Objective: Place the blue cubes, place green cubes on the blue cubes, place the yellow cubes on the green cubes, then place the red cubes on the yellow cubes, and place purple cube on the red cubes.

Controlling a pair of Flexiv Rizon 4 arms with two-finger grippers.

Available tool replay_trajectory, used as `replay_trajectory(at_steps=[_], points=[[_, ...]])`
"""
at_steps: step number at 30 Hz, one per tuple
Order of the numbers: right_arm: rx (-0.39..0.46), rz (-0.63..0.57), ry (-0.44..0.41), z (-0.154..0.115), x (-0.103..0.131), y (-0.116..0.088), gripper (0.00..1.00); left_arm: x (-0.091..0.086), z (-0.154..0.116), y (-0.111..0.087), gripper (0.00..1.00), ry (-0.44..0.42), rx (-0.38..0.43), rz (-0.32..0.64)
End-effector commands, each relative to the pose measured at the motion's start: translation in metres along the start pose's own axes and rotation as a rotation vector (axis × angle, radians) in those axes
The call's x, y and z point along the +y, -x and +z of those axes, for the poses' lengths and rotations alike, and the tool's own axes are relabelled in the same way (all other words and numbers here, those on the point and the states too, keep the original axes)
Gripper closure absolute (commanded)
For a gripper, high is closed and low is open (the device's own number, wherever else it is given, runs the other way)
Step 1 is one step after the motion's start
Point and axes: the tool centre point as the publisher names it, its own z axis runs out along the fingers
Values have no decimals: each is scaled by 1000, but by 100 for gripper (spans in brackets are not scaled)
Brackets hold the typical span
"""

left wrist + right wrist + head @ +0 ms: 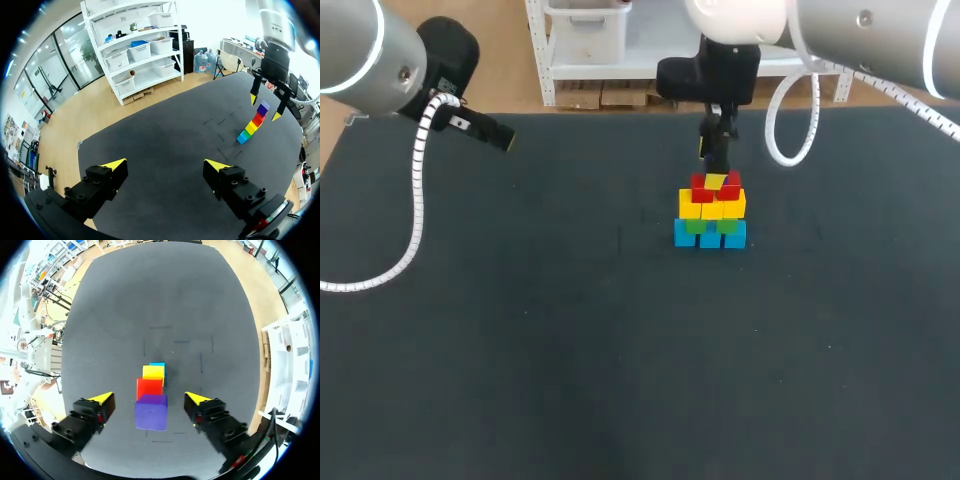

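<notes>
Left arm [370, 55] is sitting parked at 10 o'clock; I am seeing the left gripper [166, 165] with fingers spread wide. Right arm [865, 35] is hanging in from 1 o'clock, right gripper [149, 398] pointing straight down, fingers parted likewise.

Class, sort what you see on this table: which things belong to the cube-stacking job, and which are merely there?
Job: blue cubes, green cubes, yellow cubes, red cubes, purple cube, right gripper.
Merely there: table, faint lines, left gripper.
</notes>
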Motion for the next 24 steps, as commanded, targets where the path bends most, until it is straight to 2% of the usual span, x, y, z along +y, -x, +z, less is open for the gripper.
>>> replay_trajectory(at_steps=[1, 10, 24], points=[[-9, 6, -26, -4, 7, -3, 0, 1, 1, 1, 0, -5, 0, 2], [-80, 27, -101, -36, 15, -16, 0, 1, 1, 1, 0, -5, 0, 2], [-200, 107, -260, -73, 24, -66, 0, 1, 1, 1, 0, -5, 0, 2]])
